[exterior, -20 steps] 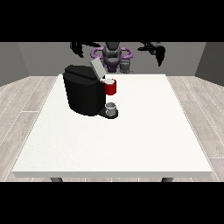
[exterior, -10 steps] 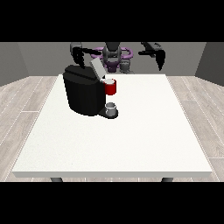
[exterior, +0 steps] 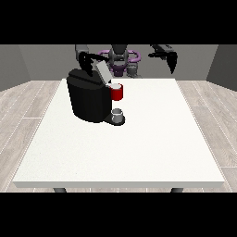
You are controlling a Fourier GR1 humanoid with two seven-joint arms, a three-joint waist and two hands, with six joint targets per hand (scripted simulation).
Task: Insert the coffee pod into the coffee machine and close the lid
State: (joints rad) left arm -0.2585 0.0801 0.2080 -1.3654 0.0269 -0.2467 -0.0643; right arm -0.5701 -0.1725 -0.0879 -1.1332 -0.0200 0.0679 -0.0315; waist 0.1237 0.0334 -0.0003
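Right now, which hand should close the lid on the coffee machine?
Probably the right. The hand at the view's left is just behind the raised lid of the coffee machine. The hand at the view's right hangs far off to the side.

A large white worktop (exterior: 139, 148) carried a black coffee machine (exterior: 88, 99) toward its far corner at the view's left.

Matt black plastic-looking coffee machine (exterior: 88, 99), glossy red front part (exterior: 117, 92), smooth matt white table (exterior: 139, 148), wood-plank floor (exterior: 28, 111)
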